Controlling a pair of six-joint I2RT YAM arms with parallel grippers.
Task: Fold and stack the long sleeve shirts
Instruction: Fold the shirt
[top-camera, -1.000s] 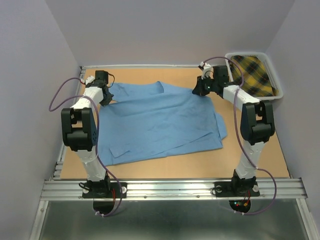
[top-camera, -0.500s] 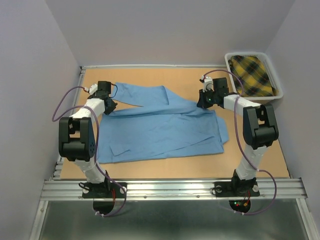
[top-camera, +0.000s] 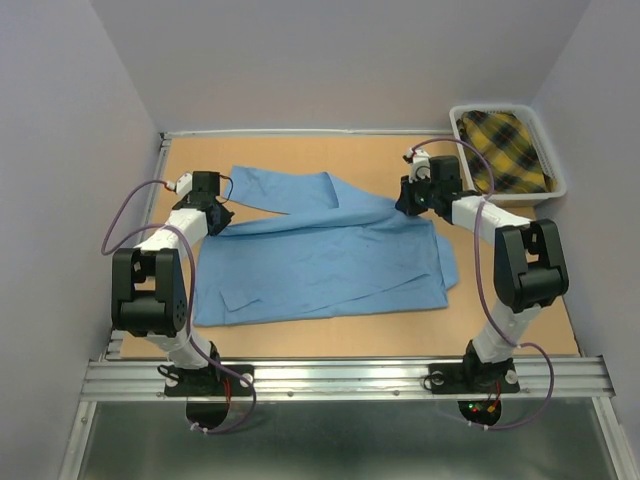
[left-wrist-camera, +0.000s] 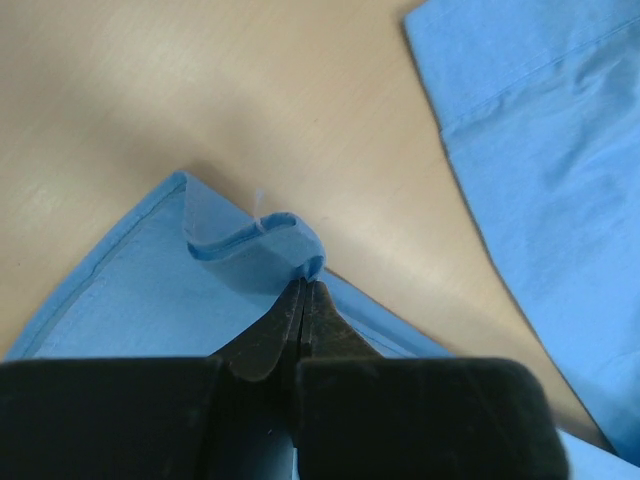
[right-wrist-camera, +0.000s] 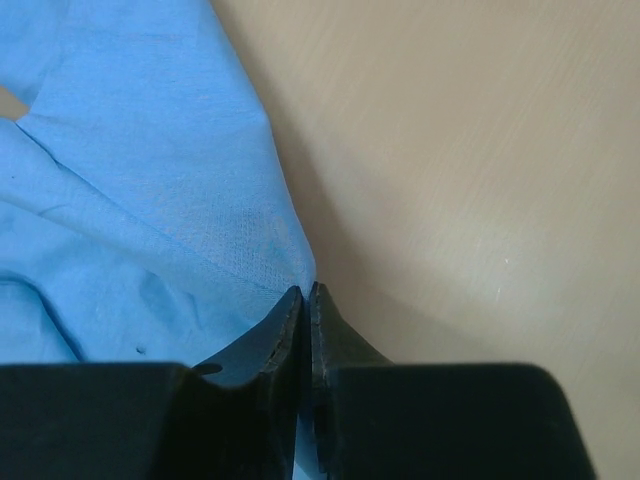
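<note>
Mid-fold: plain light blue cloth long-sleeve shirt (top-camera: 320, 255) spread on the tan bench (top-camera: 428, 289), left of the white plastic basket (top-camera: 560, 188). Gripping the edge at the basket's end with both jaws clamped shut on cloth. Next, probably laying that edge over evenly.

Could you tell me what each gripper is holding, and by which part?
Both hold the light blue shirt: left gripper a curled edge, right gripper another edge.

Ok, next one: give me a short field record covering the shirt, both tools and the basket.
shirt: blue shirt spread on the table, far part rumpled
left tool: shut, pinching the shirt's far left edge
right tool: shut, pinching the shirt's far right edge
basket: far right corner, holds yellow plaid cloth
</note>
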